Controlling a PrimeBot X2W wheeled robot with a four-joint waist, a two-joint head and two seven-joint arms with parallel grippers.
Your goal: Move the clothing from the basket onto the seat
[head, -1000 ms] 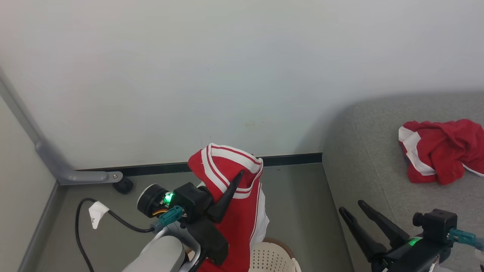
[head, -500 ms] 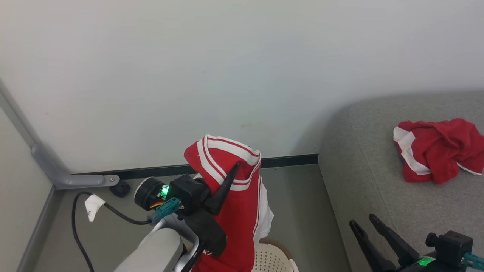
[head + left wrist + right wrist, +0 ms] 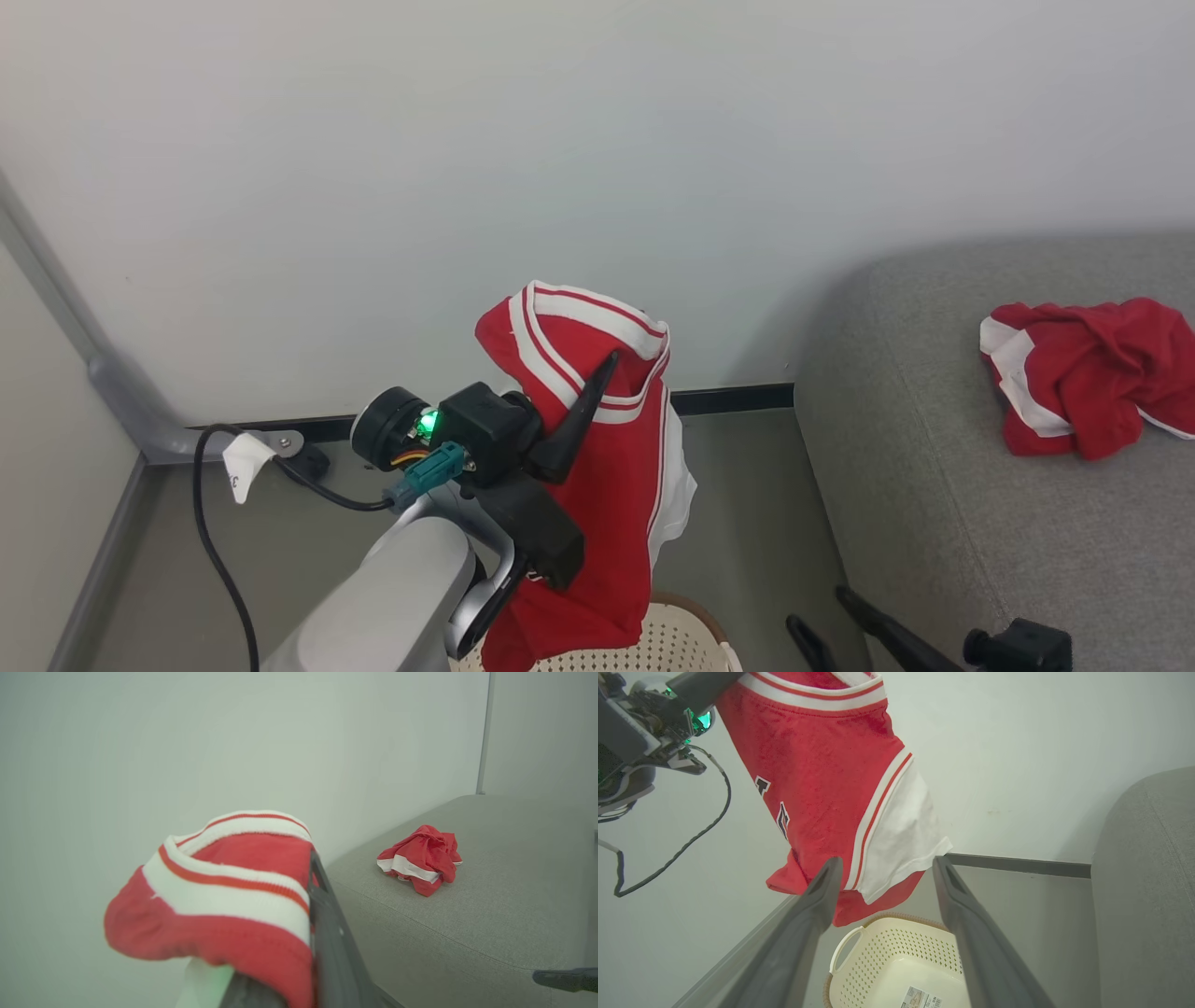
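Jersey (image 3: pixel 607 485): lifted higher than a second ago, hanging over the basket (image 3: pixel 878 956).
Left gripper (image 3: pixel 602 373): closed tight on jersey's striped trim.
Right gripper (image 3: pixel 887 860): fingers spread wide, empty.
Seat (image 3: pixel 934 485): crumpled red garment (image 3: pixel 1083 373) lies on it.

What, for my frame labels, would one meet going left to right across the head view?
white cable tag → hanging red jersey → grey seat → crumpled red garment lying on the seat. The basket and both grippers are left out, since they overlap these.
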